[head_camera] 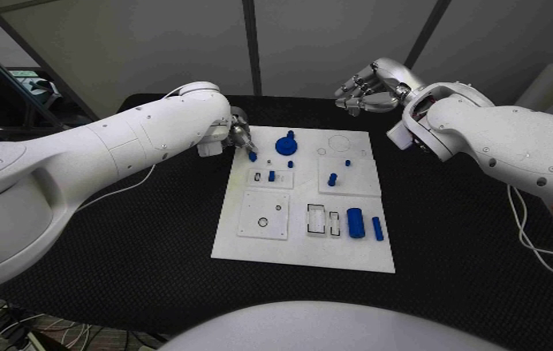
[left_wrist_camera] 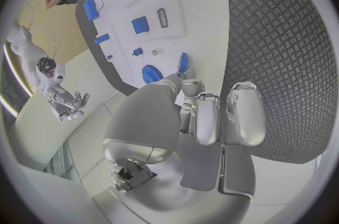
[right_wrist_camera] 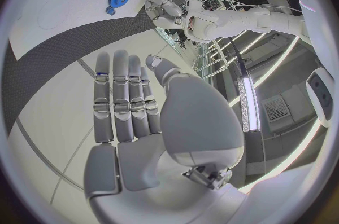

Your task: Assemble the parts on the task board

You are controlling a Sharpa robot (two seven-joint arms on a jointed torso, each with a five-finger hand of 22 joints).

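One small blue peg (head_camera: 252,156) pinched by left robot hand (head_camera: 239,135) at the task board (head_camera: 302,247) edge.

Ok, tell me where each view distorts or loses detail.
Head view: straight lines hold, task board evenly lit, small parts hard to resolve. Left wrist view: fisheye bends the board's edges, left hand looms large. Right wrist view: same bending, bright ceiling strips glare beside the right hand.

Left hand (head_camera: 239,137) low, fingers (left_wrist_camera: 185,90) pinched together — right hand (head_camera: 371,85) raised, fingers (right_wrist_camera: 120,94) straight, empty.
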